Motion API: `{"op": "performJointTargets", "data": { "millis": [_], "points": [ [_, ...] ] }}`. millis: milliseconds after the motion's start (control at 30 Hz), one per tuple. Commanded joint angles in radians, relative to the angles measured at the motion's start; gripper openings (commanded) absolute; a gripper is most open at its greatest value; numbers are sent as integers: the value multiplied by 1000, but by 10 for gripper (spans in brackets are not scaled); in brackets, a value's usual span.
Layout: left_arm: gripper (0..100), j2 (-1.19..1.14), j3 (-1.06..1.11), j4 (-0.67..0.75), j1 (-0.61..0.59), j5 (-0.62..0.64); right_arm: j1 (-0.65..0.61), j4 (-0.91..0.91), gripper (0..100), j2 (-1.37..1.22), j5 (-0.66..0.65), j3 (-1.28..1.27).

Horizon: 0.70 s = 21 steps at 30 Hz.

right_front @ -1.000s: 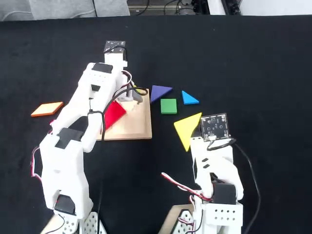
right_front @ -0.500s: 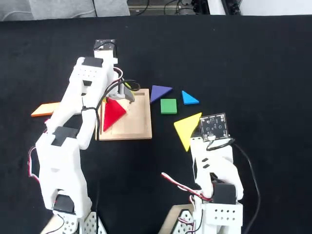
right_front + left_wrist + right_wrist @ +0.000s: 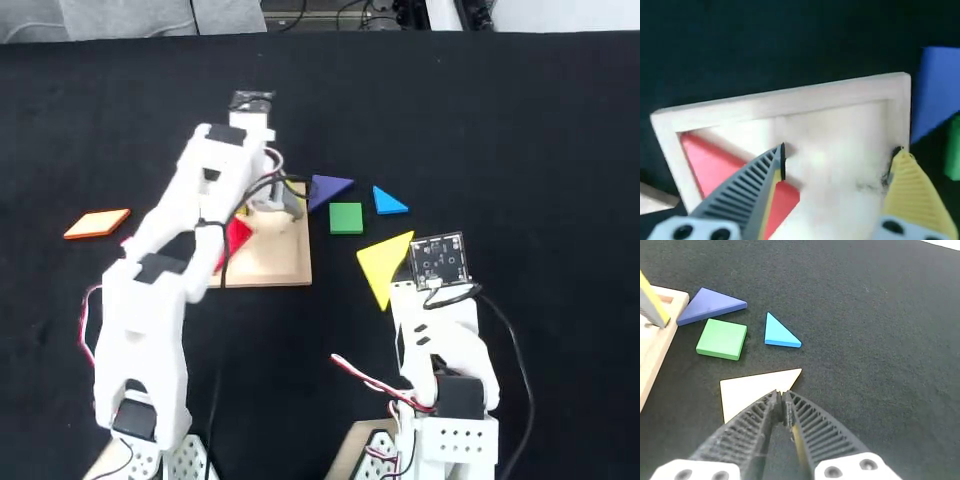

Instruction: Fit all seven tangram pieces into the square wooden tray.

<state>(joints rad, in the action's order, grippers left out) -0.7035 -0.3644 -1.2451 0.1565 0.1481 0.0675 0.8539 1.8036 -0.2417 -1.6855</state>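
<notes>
Left gripper point(image 3: 838, 161) hangs low over the square wooden tray point(image 3: 790, 97), fingers spread wide, nothing between them. The grey finger's tip sits at the edge of the red triangle point(image 3: 720, 165); contact with it cannot be told. The yellow finger's tip is close to the tray's inner wall, on the side facing the dark blue triangle point(image 3: 935, 85). The red triangle lies flat inside the tray, tucked against one rim and corner; the rest of the tray floor in sight is bare wood. In the high view the left arm crosses over the tray and hides part of it. Right gripper point(image 3: 780, 399) has its fingers pressed together, gripping nothing, with the tips over the near edge of the yellow triangle point(image 3: 385, 262); touching or just above, cannot tell. The yellow triangle lies on the black tabletop point(image 3: 540, 150), apart from the tray on the right arm's side. Between it and the tray's far corner lie the green square point(image 3: 346, 217), the dark blue triangle just beyond that, and the light blue triangle point(image 3: 387, 202) beside them, all close together but separate. The orange parallelogram point(image 3: 97, 223) lies alone on the tabletop, well apart on the tray's other side.
</notes>
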Motion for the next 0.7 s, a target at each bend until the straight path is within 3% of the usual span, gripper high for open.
{"op": "performJointTargets", "data": {
  "millis": [0, 133, 400, 533, 667],
  "points": [
    [336, 11, -84, -117, -90, -31, -3, 5, 12, 84, -9, 1],
    [336, 52, -185, -253, -99, -63, -5, 5, 12, 84, -11, 1],
    [336, 78, -344, -362, -54, -63, -6, 5, 12, 84, -11, 1],
    [336, 89, -455, -517, 1, -64, -6, 5, 12, 84, -11, 1],
    [334, 210, -484, -517, 10, -63, -5, 5, 12, 84, -11, 1]
  ]
}}
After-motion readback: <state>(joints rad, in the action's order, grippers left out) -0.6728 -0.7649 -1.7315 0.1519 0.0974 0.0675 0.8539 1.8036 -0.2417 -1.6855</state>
